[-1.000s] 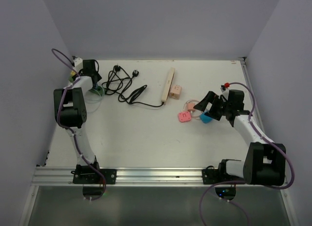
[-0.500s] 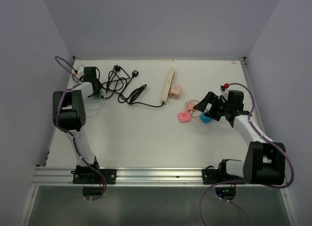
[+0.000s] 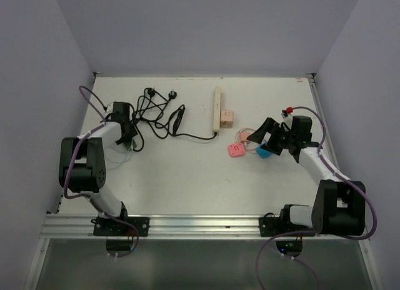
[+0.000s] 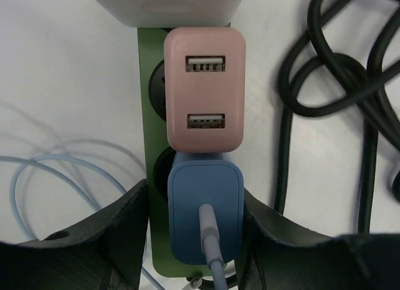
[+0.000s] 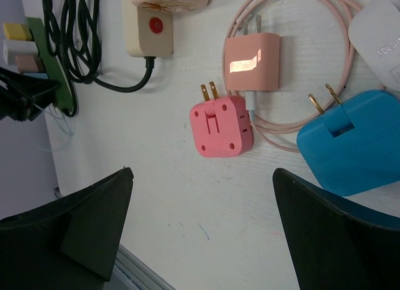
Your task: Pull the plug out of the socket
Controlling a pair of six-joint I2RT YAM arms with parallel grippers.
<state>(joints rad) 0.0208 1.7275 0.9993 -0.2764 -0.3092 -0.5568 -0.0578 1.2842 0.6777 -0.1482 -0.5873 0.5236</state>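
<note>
The socket (image 4: 153, 115) is a dark green strip lying lengthwise in the left wrist view. Plugged into it are a white plug (image 4: 162, 5), a pink USB charger (image 4: 204, 90) and a blue plug (image 4: 203, 202) with a grey cable. My left gripper (image 4: 195, 240) straddles the strip's end. Its right finger presses the blue plug, and its left finger lies at the strip's left edge with a sliver of green showing. In the top view this gripper (image 3: 127, 139) sits at the table's left. My right gripper (image 5: 201, 172) hangs open above the adapters.
Black cords (image 3: 156, 109) lie tangled right of the socket, running to a beige power strip (image 3: 217, 109) with a pink cube (image 3: 226, 119) beside it. A red adapter (image 5: 222, 125), pink charger (image 5: 251, 62) and blue adapter (image 5: 356, 143) lie under the right gripper. A light blue cable (image 4: 62, 171) loops left.
My left gripper has narrowed round the blue plug and moved from the far left corner toward the near side, dragging the socket. The black cords and beige strip shifted. The right arm stayed still.
</note>
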